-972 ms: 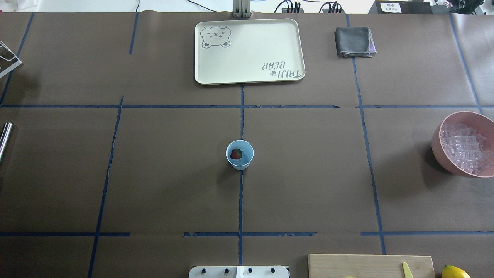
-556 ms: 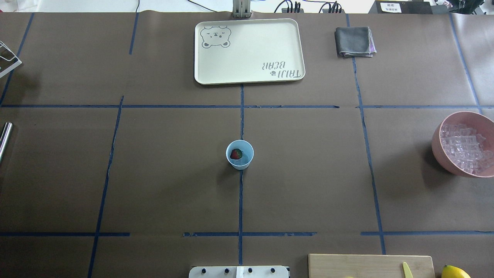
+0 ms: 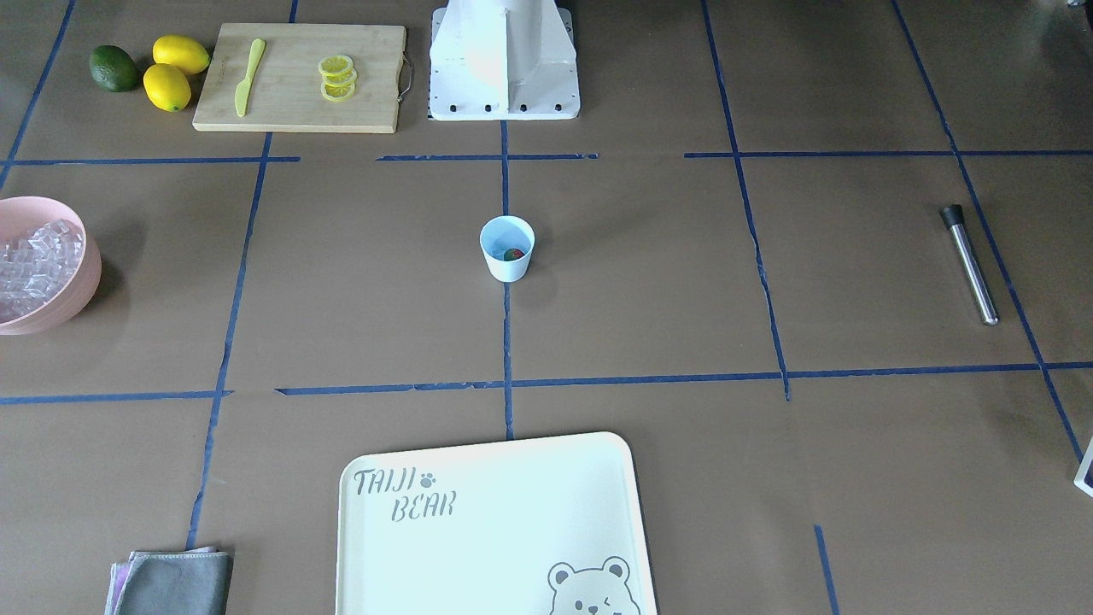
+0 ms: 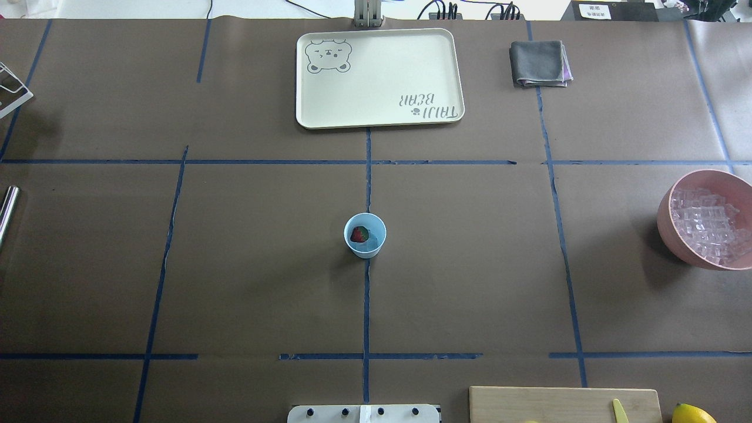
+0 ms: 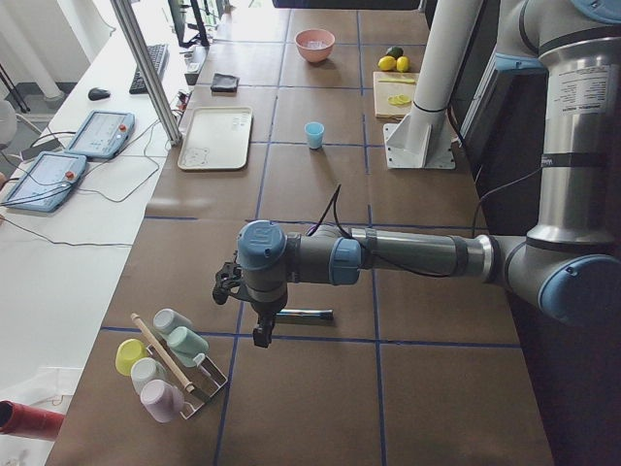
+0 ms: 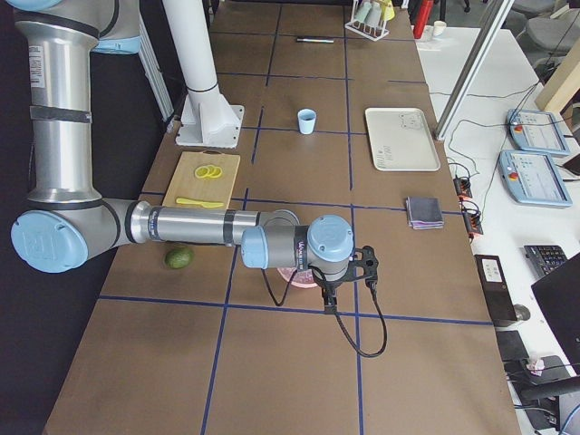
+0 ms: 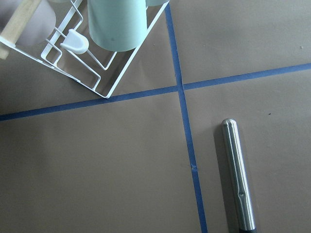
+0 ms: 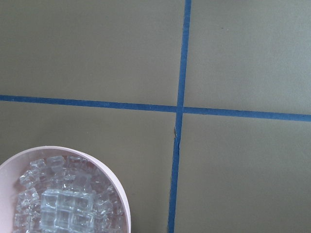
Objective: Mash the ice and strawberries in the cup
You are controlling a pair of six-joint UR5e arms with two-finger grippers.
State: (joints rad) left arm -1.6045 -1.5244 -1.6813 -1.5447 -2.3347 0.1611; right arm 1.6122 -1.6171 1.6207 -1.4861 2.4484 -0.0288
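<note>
The light blue cup stands upright at the table's middle. Inside it lies a red strawberry; I cannot make out ice in the cup. Ice fills the pink bowl at the right edge. My left gripper hangs over a metal rod far to the left. Just beyond the bowl, at the table's right end, hovers my right gripper. Both show only in side views, so I cannot tell whether they are open or shut.
A cream tray and a folded grey cloth lie at the far side. The cutting board holds lemon slices and a yellow knife, with lemons and a green fruit beside it. A white cup rack sits near the rod.
</note>
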